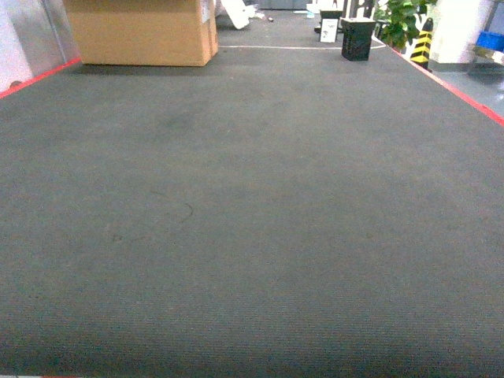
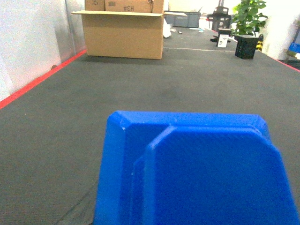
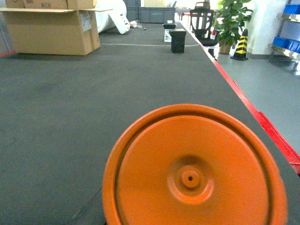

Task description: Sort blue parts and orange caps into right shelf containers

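A big dark grey carpet point(image 1: 252, 220) is filling almost all of the head view. A thin red line point(image 1: 465, 94) is running along its right side, and another is showing at the far left. Neither arm is showing in this view.

Far away on the left, a brown cardboard box point(image 1: 142, 31) is sitting on the carpet. A small black crate point(image 1: 358, 39) is sitting far away near the right side. A green plant point(image 1: 402, 20) is standing behind it, next to a yellow and black striped cone point(image 1: 423, 41).

In the left wrist view, a blue part point(image 2: 197, 173) is sitting very close to the camera and is filling the bottom of the picture. It has flat faces and slanted corners. The carpet is lying behind it and the cardboard box is far off. The left fingers are not showing here, but they are partly closed and are most likely holding the blue part.

In the right wrist view, an orange cap point(image 3: 192, 168) is sitting very close to the camera too. Its round face is turning toward the camera, and it has a raised rim and a small dot in the middle. The right fingers are not showing either, so I cannot tell how wide they are, but they are most likely holding the orange cap.
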